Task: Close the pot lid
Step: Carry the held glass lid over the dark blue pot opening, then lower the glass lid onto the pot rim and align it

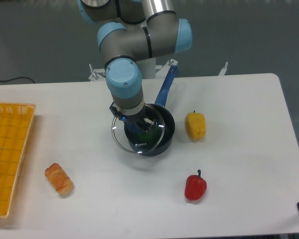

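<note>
Your gripper sits near the middle of the frame, pointing down under the blue-capped wrist, and its fingers are clamped on the lid, apparently at the dark central knob, though the wrist hides most of the grasp. The lid is a glass disc with a thin silver rim and small white lettering near its lower edge. It hangs tilted over the pot and is shifted toward the left, so its left rim juts past the pot's wall while the pot's right rim shows uncovered. You cannot tell whether the lid touches the pot's rim.

The pot is a small dark-blue saucepan just right of centre on the white table, with its long blue handle running up toward the arm's base.

To the right of the pot lies a yellow pepper, and a red pepper sits lower right. A bread roll lies at lower left, near a yellow basket at the left edge.
</note>
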`<state>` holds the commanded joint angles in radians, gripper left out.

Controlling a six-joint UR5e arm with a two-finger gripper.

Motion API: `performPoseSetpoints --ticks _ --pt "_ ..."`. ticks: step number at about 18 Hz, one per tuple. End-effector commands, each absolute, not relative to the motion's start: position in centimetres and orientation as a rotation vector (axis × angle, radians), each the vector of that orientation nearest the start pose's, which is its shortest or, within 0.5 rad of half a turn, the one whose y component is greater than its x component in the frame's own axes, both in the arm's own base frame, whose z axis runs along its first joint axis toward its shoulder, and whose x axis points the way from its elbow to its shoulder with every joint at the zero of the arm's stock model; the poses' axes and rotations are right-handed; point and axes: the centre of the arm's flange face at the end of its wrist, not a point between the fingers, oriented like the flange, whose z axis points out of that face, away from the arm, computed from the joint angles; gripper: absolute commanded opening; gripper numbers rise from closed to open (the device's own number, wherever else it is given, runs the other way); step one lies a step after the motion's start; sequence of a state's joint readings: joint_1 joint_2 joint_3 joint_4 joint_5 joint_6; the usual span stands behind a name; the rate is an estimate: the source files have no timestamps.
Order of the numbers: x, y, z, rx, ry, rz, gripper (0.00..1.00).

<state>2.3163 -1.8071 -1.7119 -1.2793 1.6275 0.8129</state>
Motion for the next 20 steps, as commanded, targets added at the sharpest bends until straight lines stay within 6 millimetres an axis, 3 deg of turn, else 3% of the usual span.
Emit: performPoseSetpoints --ticks 6,20 --pt "-27.8 48.3 32.3 -3.246 0.202 -0.035 0.48" --pt "-28.2 48.0 31.5 -3.278 0.327 -0.014 0.48"
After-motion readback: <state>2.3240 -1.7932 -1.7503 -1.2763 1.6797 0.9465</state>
